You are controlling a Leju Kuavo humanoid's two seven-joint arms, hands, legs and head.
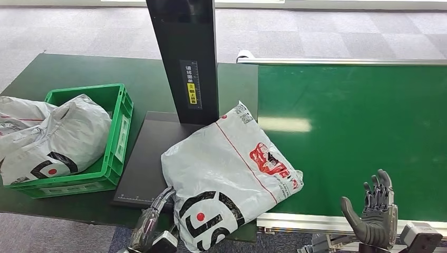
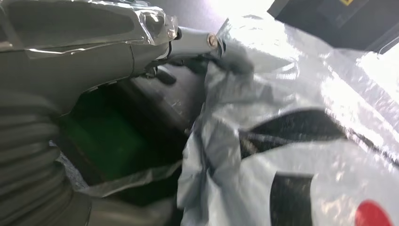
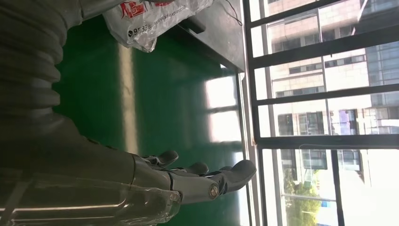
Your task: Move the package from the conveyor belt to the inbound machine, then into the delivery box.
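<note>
Package (image 1: 229, 174), a white plastic mailer with red and black print, lies in the head view half on the black base plate (image 1: 145, 158) of the inbound machine (image 1: 184, 58) and half on the green conveyor belt (image 1: 358, 132), its near end hanging over the table edge. The left hand (image 1: 153, 219) reaches up from below and meets the package's near left corner; the bag hides its fingers. The right hand (image 1: 375, 216) stands upright over the belt's near edge, well apart from the package, fingers spread and holding nothing. A green crate (image 1: 118, 137) with other white bags (image 1: 58, 137) sits to the left.

From the left wrist, the left hand's fingers (image 2: 188, 42) press into crumpled plastic at the package's (image 2: 291, 141) edge; whether they actually grip it I cannot tell.

From the right wrist, the right hand (image 3: 197, 179) hovers open above the belt (image 3: 164, 103), the package (image 3: 150, 19) far off.
</note>
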